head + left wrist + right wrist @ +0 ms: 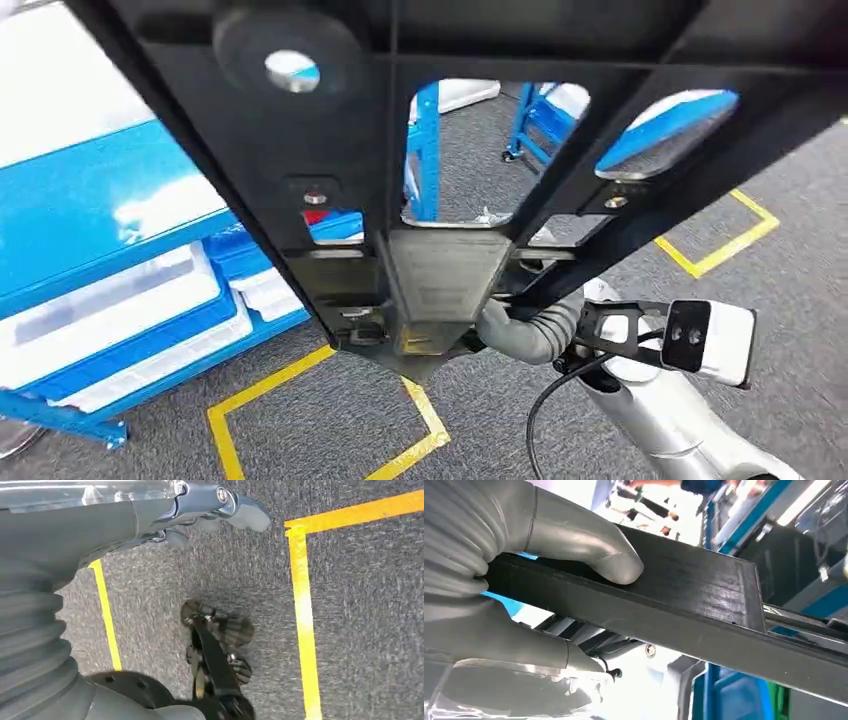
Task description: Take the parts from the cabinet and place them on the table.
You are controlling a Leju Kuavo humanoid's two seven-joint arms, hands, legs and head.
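1. Close before the head camera, the right hand (549,580) grips a black frame part (330,130), thumb pressed on one face and fingers (524,655) clamped under it.
2. Held up above the grey carpet (780,290), the part has round and oval cut-outs.
3. Over the carpet's yellow tape lines (300,605), the left hand (210,510) hangs with nothing in it; how far its fingers are spread I cannot tell.
4. Blue bins (130,330) on the blue rack (70,210) hold white trays.

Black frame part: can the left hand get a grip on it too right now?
Probably not yet. The left hand hangs low over the carpet, holding nothing, while the right hand holds the black frame part up high near the head camera.
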